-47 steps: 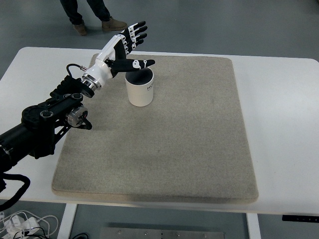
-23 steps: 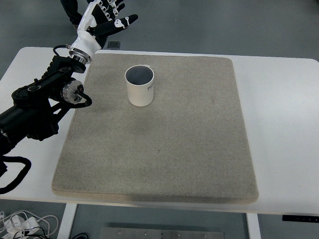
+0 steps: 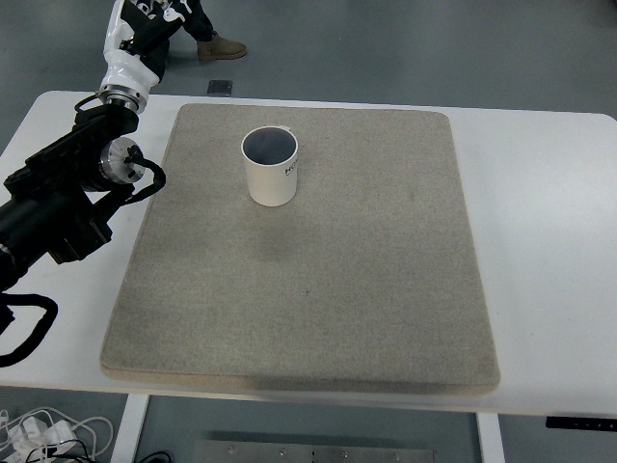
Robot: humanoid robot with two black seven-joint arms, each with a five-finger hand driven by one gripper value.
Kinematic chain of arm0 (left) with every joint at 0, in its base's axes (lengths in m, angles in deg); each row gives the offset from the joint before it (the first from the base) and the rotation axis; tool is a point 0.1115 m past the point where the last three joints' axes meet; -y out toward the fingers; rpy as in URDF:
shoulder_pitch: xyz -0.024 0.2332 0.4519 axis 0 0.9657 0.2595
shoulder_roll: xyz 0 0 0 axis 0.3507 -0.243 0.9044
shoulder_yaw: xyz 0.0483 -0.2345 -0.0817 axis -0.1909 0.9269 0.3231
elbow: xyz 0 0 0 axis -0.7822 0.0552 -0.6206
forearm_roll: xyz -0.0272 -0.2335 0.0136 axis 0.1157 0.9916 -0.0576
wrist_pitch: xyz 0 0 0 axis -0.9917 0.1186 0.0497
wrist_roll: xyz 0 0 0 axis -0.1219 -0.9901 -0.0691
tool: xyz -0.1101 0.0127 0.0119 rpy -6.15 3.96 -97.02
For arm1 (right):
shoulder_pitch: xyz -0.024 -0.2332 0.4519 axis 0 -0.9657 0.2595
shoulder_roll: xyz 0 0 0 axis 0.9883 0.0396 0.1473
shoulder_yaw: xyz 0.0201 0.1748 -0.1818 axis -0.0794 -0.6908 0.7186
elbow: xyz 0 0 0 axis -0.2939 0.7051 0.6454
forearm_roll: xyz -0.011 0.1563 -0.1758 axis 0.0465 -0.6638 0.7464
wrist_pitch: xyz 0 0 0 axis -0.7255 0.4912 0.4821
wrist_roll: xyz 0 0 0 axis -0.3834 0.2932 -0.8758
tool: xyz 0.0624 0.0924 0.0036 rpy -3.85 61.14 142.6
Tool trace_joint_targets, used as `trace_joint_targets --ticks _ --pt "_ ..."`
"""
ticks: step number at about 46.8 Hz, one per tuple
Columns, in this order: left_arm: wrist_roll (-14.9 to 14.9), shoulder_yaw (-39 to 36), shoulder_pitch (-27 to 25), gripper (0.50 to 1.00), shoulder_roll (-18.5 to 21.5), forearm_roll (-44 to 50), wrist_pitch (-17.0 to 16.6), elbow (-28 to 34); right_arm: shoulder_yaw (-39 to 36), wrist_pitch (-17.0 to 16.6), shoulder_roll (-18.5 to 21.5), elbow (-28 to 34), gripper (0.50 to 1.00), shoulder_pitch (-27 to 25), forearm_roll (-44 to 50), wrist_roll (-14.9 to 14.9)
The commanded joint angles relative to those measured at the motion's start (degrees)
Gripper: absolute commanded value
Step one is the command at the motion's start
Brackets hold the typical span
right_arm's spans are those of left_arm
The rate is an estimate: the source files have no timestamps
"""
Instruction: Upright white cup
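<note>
The white cup (image 3: 270, 166) stands upright on the mat (image 3: 308, 289), so my job looks done; my left robot hand (image 3: 145, 17) is mostly out of frame, grip unclear.

You see the left robot hand (image 3: 145, 24) cut off by the top edge, its fingers out of frame. A person's shoe (image 3: 220, 45) shows there, the leg cropped. The white cup's (image 3: 270, 167) dark print is too small to read.
</note>
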Motion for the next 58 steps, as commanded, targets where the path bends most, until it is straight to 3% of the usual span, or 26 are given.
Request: trace_joint_targets --ticks 1,14,23,28,39,58 --pt "0.7 0.4 0.5 0.999 0.5 1.7 1.4 -0.1 0.0 0.0 0.0 0.0 0.952 -0.2 -0.1 0.0" --pt "14.0 1.0 0.9 0.999 0.3 13.6 1.7 -3.5 -0.1 -0.3 0.0 0.0 0.952 -0.1 0.0 0.1" --pt "20.7 3.5 1.2 0.999 0.1 19.1 2.0 -3.7 -0.2 -0.5 0.0 0.0 0.952 -0.1 -0.1 0.0" --pt "24.4 6.1 2.7 0.999 0.0 21.5 4.1 -3.7 -0.5 -0.5 0.0 -0.1 0.952 0.0 -0.1 0.0" --pt "25.1 7.2 4.3 0.999 -0.3 21.6 11.9 -3.9 -0.7 -0.5 0.0 -0.1 0.952 0.1 -0.3 0.0" --pt "25.1 7.1 4.3 0.999 -0.4 21.2 12.4 -5.0 -0.6 -0.6 0.0 -0.1 0.952 0.1 -0.3 0.0"
